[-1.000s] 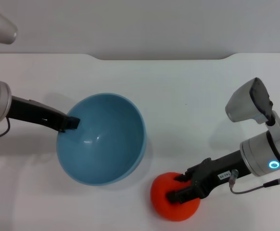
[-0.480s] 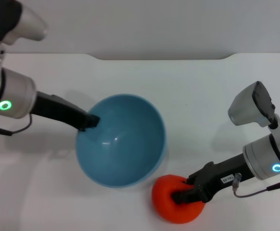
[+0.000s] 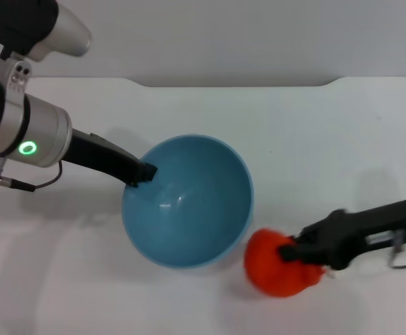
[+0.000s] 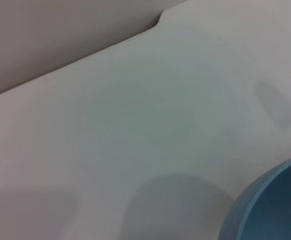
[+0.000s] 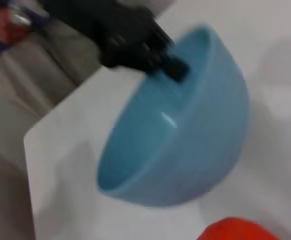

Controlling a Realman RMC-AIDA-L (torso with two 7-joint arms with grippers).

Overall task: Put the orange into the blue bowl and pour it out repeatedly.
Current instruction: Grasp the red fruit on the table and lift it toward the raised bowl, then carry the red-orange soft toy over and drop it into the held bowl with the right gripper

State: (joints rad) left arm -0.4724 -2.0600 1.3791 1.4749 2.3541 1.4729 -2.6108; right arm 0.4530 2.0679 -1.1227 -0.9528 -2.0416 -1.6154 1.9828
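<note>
Above the white surface (image 3: 294,132) the blue bowl (image 3: 188,201) is held near the centre, its rim at ten o'clock pinched by the closed left pincer (image 3: 146,172). At the bowl's four o'clock, just beside it, the orange (image 3: 280,264) is clamped in the right pincer (image 3: 294,252). No writing is readable.

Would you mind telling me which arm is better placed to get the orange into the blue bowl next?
The right. Its gripper is already shut on the orange just beside the blue bowl, while the left gripper is occupied gripping the bowl's rim.
</note>
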